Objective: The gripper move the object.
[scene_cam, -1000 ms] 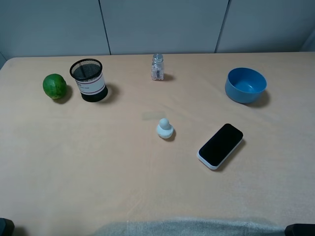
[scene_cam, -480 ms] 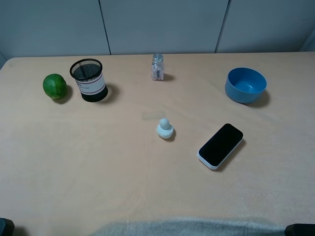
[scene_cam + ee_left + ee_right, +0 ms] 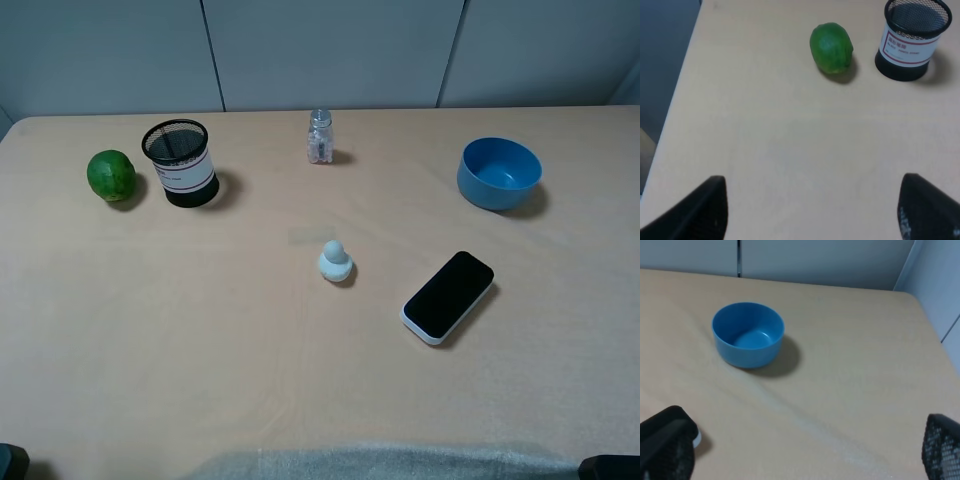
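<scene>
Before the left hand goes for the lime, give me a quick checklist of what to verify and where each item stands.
1. Lime in the left wrist view, resting free on the table: ok.
2. Left hand fingers apart with nothing between them: ok.
3. Straight path from the hand to the lime shows only bare table: ok.
4. Space beside the lime: the mesh pen cup stands close on one side, apart from it but tight for a finger: not ok.
5. Right hand stays over by the blue bowl, far from the lime: ok.
6. How high the left hand sits above the table: cannot tell.
</scene>
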Controlling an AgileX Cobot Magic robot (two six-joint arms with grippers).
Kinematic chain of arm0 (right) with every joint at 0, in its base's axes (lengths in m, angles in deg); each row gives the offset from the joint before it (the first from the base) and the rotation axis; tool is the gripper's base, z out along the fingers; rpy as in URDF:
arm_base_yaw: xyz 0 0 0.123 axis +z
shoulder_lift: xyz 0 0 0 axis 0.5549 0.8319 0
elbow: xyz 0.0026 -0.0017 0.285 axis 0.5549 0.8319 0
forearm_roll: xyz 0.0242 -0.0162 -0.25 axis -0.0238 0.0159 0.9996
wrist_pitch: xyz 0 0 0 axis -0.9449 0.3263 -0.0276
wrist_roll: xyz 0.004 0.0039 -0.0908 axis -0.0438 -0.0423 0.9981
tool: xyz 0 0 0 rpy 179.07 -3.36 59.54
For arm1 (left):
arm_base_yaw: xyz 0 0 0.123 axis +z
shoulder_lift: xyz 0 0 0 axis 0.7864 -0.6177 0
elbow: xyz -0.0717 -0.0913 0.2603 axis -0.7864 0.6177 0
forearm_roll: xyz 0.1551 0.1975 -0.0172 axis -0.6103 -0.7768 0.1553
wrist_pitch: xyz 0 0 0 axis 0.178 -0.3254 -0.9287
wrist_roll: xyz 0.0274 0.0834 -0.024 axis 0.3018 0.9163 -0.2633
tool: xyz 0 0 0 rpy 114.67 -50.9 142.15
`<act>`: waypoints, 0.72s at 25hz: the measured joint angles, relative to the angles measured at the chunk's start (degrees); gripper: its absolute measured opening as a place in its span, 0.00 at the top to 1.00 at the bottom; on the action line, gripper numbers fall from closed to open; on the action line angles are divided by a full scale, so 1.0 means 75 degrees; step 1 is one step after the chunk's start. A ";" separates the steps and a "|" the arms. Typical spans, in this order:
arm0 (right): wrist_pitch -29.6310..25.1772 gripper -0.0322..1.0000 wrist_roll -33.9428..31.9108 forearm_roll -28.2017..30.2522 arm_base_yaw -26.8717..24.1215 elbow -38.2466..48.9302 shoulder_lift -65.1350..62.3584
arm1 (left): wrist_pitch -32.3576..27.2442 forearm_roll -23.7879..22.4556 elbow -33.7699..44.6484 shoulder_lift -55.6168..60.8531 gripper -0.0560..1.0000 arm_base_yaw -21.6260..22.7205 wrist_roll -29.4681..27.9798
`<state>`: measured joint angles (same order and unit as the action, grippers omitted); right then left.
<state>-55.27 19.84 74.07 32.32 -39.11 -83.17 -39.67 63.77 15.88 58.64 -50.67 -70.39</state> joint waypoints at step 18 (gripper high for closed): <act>0.0000 0.30 0.0000 0.0000 0.0000 0.0000 0.0000 | 0.0000 -0.0024 0.0036 0.0000 0.22 0.0000 0.0000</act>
<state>-55.27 19.84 74.07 32.32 -39.11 -83.17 -39.67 63.59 16.15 58.64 -50.67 -70.39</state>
